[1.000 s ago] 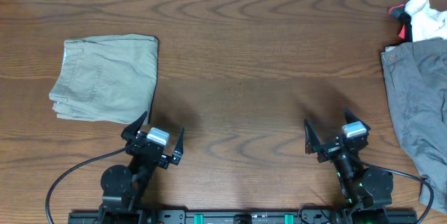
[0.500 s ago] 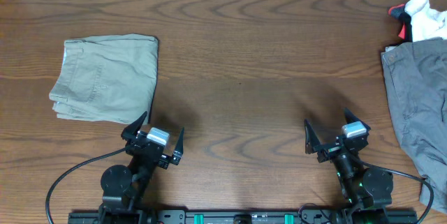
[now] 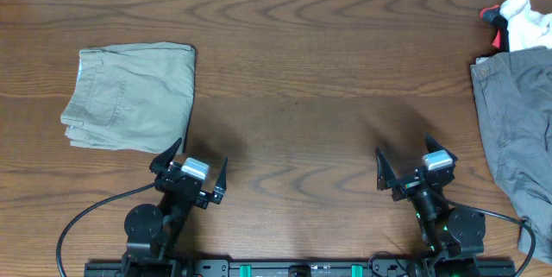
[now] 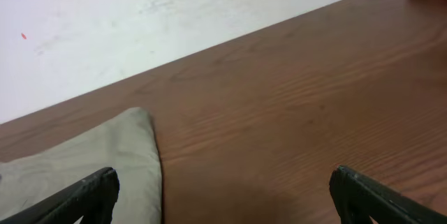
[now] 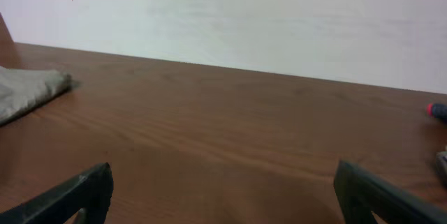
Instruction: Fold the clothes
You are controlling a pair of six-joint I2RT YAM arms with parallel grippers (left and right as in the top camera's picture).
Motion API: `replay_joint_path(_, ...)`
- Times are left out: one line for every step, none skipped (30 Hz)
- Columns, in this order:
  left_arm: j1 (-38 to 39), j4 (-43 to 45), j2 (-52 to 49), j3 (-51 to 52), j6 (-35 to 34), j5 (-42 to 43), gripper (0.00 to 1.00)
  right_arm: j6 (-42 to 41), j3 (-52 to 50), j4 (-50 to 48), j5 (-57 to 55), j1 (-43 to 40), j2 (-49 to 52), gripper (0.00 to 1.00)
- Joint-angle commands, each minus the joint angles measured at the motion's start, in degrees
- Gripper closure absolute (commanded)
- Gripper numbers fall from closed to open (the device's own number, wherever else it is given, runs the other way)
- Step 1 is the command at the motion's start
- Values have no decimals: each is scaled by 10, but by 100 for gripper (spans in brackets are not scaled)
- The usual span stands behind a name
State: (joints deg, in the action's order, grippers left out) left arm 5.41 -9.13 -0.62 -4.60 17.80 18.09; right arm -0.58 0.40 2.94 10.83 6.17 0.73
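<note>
On the left half of the table [image 3: 328, 70], toward its far edge, the pale khaki-green shorts [image 3: 129, 96] lie as a flat folded bundle, stitched pocket facing up and layered edges showing along the left side. Nothing has shifted since the earlier frames: the bundle and both arms sit exactly as they were.

The left gripper [image 3: 200, 153] hovers by the near edge, just beside the bundle's near right corner. Its fingers are spread wide with nothing between them; in the left wrist view, a corner of the shorts [image 4: 77, 168] reaches up to the left finger [image 4: 91, 192]. The right gripper [image 3: 403, 145] sits well apart on the right side, its claw likewise gaping and empty. Its camera catches the shorts [image 5: 28, 88] far off to the left.

A darker grey garment [image 3: 517, 122] is spread along the right edge, with a small white-and-red cloth [image 3: 517, 18] just beyond it at the far right corner. Bare wood lies between the right claw and the bundle.
</note>
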Motion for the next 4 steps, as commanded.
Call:
replay_joint_path(1,-4,4,15,-9,9,2,7,-1,3,3,-3,-1,1)
replay_joint_path(1,-4,4,15,-9,9,2,7,-1,3,3,-3,-1,1)
replay_joint_path(1,-4,4,15,-9,9,2,7,-1,3,3,-3,-1,1)
replay_joint_path(1,-4,4,15,-9,9,2,7,-1,3,3,-3,-1,1)
